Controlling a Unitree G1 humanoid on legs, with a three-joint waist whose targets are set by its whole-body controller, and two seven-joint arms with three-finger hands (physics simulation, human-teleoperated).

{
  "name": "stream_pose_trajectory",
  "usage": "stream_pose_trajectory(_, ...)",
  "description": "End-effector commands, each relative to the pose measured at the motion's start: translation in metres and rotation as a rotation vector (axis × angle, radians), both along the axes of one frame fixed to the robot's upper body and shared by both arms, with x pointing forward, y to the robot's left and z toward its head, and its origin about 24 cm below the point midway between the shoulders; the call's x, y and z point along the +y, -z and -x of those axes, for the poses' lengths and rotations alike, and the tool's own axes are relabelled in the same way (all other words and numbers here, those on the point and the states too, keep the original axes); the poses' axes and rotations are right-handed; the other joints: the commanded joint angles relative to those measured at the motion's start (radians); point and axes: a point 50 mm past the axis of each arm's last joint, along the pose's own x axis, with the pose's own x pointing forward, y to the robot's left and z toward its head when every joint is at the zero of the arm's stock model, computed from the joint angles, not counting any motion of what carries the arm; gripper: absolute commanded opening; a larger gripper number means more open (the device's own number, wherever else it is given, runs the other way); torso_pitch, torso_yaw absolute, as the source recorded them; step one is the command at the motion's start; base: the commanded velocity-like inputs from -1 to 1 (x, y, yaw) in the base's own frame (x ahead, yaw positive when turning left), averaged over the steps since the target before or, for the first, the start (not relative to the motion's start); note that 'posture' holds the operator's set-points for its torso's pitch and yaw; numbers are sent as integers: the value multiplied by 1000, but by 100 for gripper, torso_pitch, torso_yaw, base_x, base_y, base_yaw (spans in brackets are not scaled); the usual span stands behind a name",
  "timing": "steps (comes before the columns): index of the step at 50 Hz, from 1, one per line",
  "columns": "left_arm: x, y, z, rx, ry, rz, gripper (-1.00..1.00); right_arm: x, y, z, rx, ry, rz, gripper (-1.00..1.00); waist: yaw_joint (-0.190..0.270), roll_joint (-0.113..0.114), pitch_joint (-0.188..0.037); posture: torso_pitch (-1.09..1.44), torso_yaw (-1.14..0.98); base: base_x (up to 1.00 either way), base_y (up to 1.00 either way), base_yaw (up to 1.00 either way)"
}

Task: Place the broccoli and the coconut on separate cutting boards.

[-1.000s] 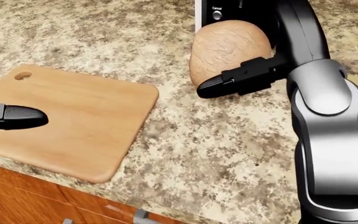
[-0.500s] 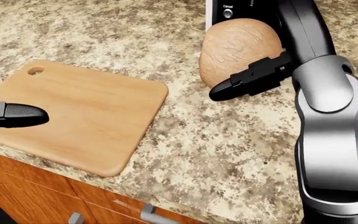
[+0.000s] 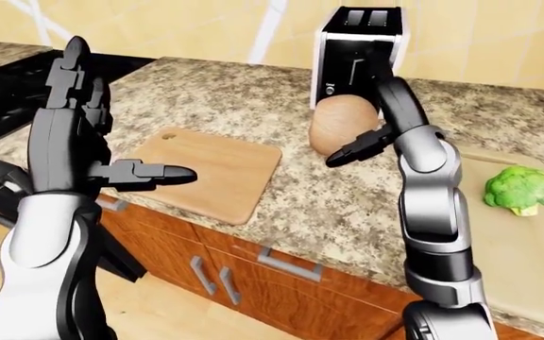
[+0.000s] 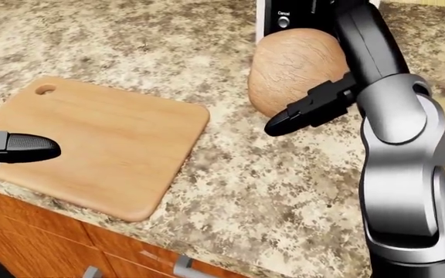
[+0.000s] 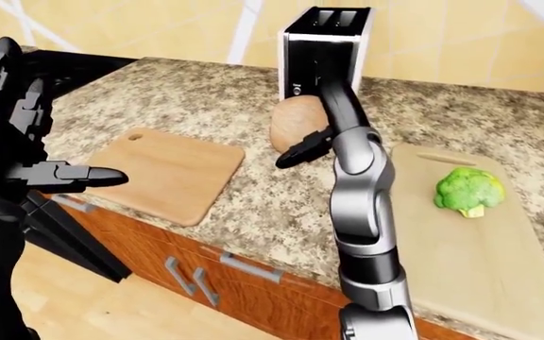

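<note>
The brown coconut (image 4: 296,63) rests on the granite counter against the toaster (image 3: 361,42). My right hand (image 4: 327,95) is cupped about it. The thumb (image 4: 307,113) lies along its near lower side, and the other fingers run up its right side; they are not clenched. An empty wooden cutting board (image 4: 107,145) lies to the coconut's left. My left hand (image 3: 102,134) hovers open over that board's near-left corner, fingers raised and thumb (image 4: 21,147) pointing right. The broccoli (image 5: 468,188) sits on a second cutting board (image 5: 480,255) at the right.
A black stove (image 3: 7,85) adjoins the counter at the far left. The counter edge (image 4: 230,255) runs along the bottom of the head view, with wooden drawers and metal handles (image 3: 291,265) below it. A tiled wall rises behind the toaster.
The camera shifted, so the board and coconut slid a little right in the head view. My right hand stays at the coconut, which has not moved from the toaster. The left hand holds still.
</note>
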Motion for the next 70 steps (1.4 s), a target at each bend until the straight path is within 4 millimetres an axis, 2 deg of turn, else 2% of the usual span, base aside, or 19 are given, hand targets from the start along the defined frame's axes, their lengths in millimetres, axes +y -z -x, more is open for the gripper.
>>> stream_pose_trajectory(1,0,-13,5,-77,-7,-21,100,-1,-12,3,-74,6,16,100,2,7,-15,0,47,0,0,0)
stream_pose_trajectory(38,0,-11,6,-71,-6,-24,100,-15,10,-12,-25,70,85,100,6,-5,-19,0,47,0,0,0)
stream_pose_trajectory(47,1,-10,6,-69,-8,-26,100,-21,24,-19,3,91,92,100,10,-6,-19,0,47,0,0,0)
stream_pose_trajectory(56,1,-12,6,-72,-5,-27,100,-26,23,-18,5,111,93,100,12,-10,-19,0,47,0,0,0)
stream_pose_trajectory(60,1,-13,6,-73,-4,-29,100,-28,21,-16,3,119,104,80,13,-10,-18,0,47,0,0,0)
stream_pose_trajectory(70,1,-15,8,-76,-6,-31,100,-31,22,-15,14,130,142,56,16,-9,-17,0,47,0,0,0)
